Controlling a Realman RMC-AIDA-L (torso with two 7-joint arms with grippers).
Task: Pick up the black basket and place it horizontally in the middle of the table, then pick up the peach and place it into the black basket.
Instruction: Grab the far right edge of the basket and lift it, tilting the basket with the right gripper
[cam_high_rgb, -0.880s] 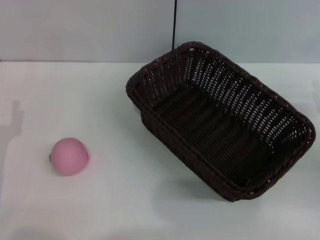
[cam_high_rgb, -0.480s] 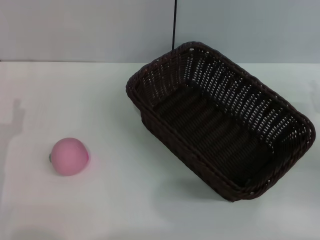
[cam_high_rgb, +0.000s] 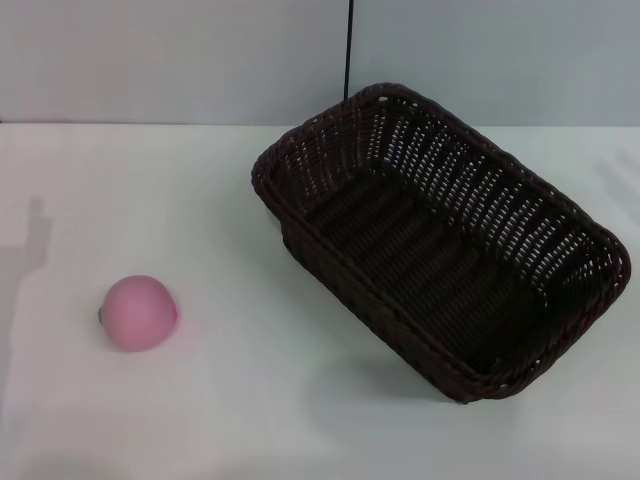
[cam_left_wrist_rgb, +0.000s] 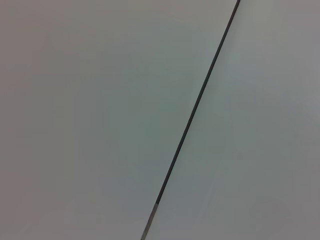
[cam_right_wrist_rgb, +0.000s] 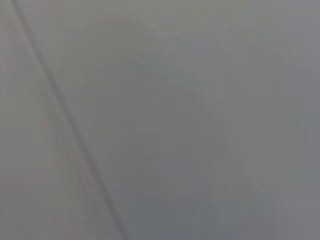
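The black basket (cam_high_rgb: 440, 240) sits on the white table (cam_high_rgb: 250, 400), right of centre, turned diagonally with its long side running from the far middle toward the near right; it is empty. The peach (cam_high_rgb: 140, 312) lies on the table at the near left, well apart from the basket. Neither gripper shows in the head view. Both wrist views show only a plain grey wall, with no basket, peach or fingers.
A grey wall (cam_high_rgb: 170, 60) with a thin dark vertical seam (cam_high_rgb: 349, 50) stands behind the table's far edge. The seam also crosses the left wrist view (cam_left_wrist_rgb: 195, 110). A faint shadow (cam_high_rgb: 35, 230) lies on the table at the far left.
The basket and peach have not moved. A faint shadow at the table's right edge has shifted slightly.
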